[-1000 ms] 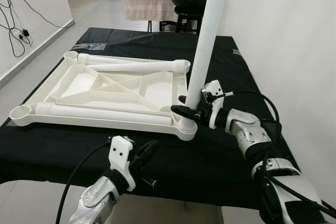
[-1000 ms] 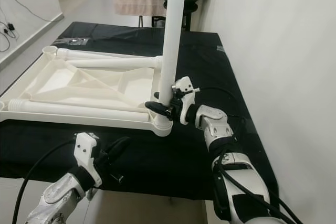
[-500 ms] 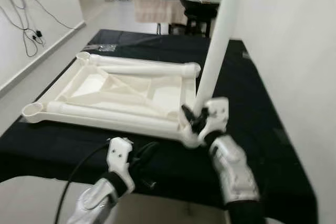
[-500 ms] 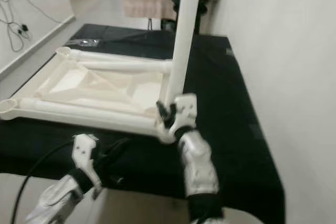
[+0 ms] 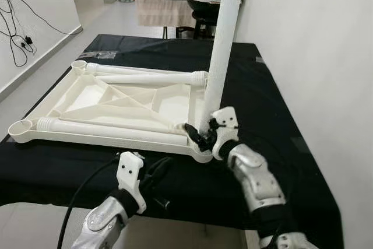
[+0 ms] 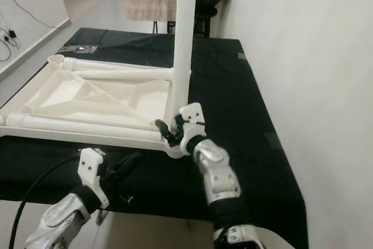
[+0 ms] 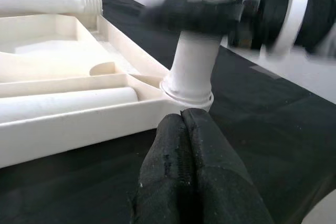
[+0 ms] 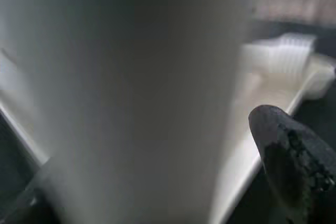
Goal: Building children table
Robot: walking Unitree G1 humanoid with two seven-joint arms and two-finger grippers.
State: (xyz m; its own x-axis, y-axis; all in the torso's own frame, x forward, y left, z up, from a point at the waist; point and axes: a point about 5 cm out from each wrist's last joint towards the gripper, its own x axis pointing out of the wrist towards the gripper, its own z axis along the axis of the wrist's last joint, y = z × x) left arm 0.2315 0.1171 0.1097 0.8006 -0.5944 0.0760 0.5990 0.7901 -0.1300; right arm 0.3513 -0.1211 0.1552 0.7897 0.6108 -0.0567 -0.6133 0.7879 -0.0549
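A white plastic tabletop (image 5: 111,106) lies upside down on a table (image 5: 274,115) draped in black cloth, its ribbed underside facing up. At its near right corner a long white leg (image 5: 220,51) stands nearly upright in the corner socket (image 5: 204,150), leaning a little to the right as it rises. The right gripper (image 5: 201,135) is at the foot of that leg, just above the socket, its black fingers (image 5: 194,134) open around the leg's base; in the right wrist view the leg is a pale blur right against the camera with one dark fingertip (image 8: 286,150) beside it. Three more legs lie flat inside the upturned tabletop: one (image 5: 111,130) along the near edge with its threaded end towards the near left corner, the other (image 5: 157,77) two along the far edge, one with its threaded end at the far right. The left gripper (image 5: 158,167) hangs over the near edge of the table, close to the socket corner but touching nothing, its fingers (image 7: 184,171) pressed together and empty. Beyond the table's far end stand a dark stool (image 5: 207,13) and a smaller table with a striped cloth (image 5: 163,7), and cables (image 5: 17,33) trail down the left wall.
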